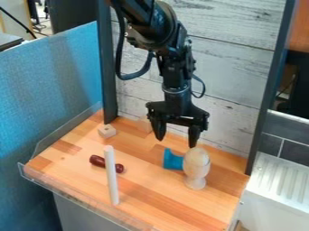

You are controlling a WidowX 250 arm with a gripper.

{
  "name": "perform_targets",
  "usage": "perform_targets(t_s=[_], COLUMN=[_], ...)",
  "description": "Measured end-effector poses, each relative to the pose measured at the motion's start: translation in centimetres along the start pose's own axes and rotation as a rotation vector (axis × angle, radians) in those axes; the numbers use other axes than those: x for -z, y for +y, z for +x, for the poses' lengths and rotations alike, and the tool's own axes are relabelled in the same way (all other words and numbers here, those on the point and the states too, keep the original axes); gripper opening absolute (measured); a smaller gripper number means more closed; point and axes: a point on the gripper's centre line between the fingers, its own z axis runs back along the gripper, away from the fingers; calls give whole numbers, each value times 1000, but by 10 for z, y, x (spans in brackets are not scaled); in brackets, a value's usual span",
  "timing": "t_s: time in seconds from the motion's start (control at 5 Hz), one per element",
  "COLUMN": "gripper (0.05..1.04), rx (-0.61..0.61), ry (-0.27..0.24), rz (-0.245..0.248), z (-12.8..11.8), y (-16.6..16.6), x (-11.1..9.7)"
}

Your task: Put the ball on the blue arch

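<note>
Wooden ball (197, 161) is resting on a pale cup-shaped stand (195, 182), just beside the blue arch (172, 160) on the wooden tabletop (154, 194). Nearby, the black gripper (176, 140) is hanging with its fingers spread apart, holding nothing.

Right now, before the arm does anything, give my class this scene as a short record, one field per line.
surface: wooden tabletop
gripper: above the table, fingers apart, nothing between them
ball: pale, egg-like, atop a pale wooden cup
target: blue arch, beside the cup, partly hidden by ball
upright: white rod
lying: dark red piece, partly behind the rod
small block: pale, near the back
task status: ball not on arch
</note>
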Motion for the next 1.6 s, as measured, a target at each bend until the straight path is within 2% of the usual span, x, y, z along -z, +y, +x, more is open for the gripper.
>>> perform_targets(t_s=[0.4,1.0,1.4,1.6], gripper=[1000,1000,1000,944], rx=[-5,6,11,32], ry=[54,58,81,81], rz=[6,7,16,30], z=[-8,4,4,5], y=[-3,-23,-34,-42], x=[15,19,33,41])
